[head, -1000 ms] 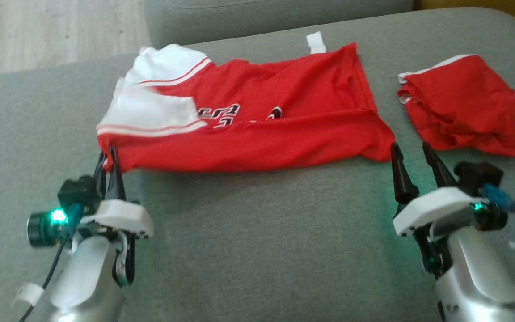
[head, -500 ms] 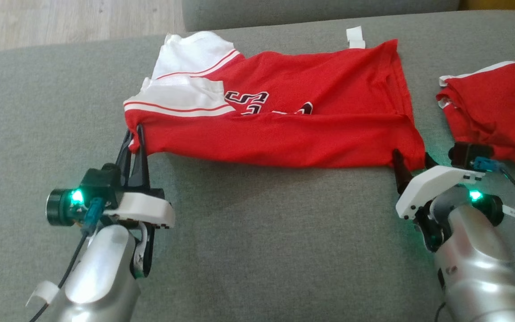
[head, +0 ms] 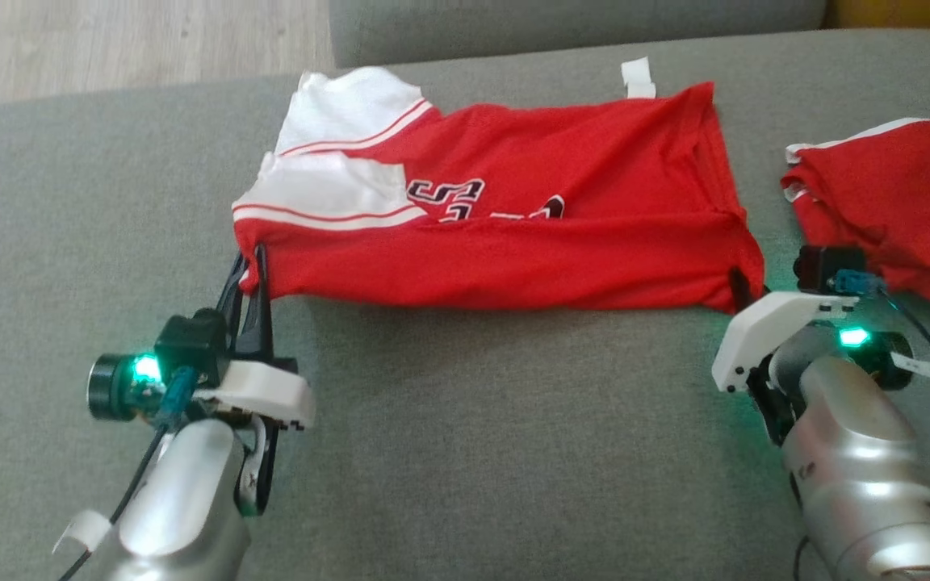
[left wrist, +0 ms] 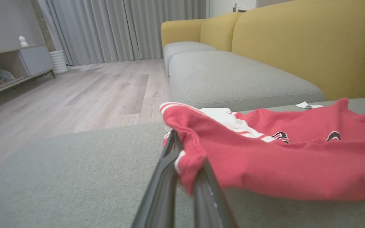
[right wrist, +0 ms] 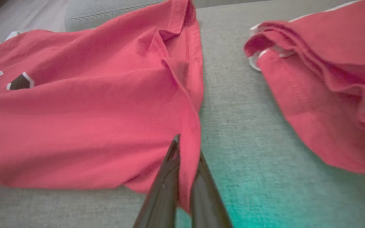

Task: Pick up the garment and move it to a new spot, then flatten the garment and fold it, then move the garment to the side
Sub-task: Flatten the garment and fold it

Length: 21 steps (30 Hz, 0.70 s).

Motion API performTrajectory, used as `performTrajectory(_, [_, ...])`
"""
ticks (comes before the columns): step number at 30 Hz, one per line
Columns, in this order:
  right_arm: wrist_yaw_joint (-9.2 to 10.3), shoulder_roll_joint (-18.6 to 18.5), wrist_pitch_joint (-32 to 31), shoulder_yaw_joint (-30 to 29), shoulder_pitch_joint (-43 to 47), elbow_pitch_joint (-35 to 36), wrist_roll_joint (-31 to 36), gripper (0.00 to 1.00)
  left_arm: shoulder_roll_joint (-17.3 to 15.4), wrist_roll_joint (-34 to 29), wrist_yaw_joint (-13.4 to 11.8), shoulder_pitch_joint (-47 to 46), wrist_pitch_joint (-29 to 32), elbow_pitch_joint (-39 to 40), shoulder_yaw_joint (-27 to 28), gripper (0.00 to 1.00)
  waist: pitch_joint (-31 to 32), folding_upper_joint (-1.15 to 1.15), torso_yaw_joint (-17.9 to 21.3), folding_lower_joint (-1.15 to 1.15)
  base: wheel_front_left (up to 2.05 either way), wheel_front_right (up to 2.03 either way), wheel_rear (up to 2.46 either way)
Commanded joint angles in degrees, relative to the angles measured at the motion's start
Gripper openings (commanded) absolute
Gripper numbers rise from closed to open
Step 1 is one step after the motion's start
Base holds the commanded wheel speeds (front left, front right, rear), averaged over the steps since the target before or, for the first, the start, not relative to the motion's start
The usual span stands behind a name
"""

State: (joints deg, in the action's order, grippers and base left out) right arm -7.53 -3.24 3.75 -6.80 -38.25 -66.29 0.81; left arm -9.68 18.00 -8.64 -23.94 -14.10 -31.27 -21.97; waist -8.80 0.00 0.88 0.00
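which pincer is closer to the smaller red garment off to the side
Right. The right pincer grips a jersey corner just beside the smaller red garment; the left pincer grips the jersey's opposite corner, far across.

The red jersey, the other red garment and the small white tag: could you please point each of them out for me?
red jersey [head: 529, 258], head view, middle of its red body.
other red garment [head: 901, 202], head view, its crumpled red middle.
white tag [head: 637, 78], head view, centre of the tag.
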Motion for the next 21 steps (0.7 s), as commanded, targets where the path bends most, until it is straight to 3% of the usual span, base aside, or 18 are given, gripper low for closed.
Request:
performTrajectory(1, [0.04, 0.4, 1.0, 0.4, -0.3, 1.2, 1.2, 0.00, -1.9, -0.2, -0.3, -0.7, 0.2, 1.0, 1.8, 0.00, 1.0, 0.00, 0.5, 0.00, 0.00, 0.00, 0.00])
performTrajectory(8, [0.04, 0.4, 1.6, -3.3, 2.9, 3.5, 5.3, 0.00, -2.6, 0.3, 0.6, 2.6, 3.5, -2.0, 0.2, 0.00, 5.2, 0.00, 1.2, 0.00, 0.00, 0.00, 0.00])
performTrajectory(21, [0.04, 0.4, -6.7, 0.1, 13.1, 11.8, 1.6, 0.00, -4.0, 1.8, 0.9, 10.7, 8.1, 0.1, -1.6, 0.00, 11.0, 0.00, 2.9, 0.00, 0.00, 0.00, 0.00])
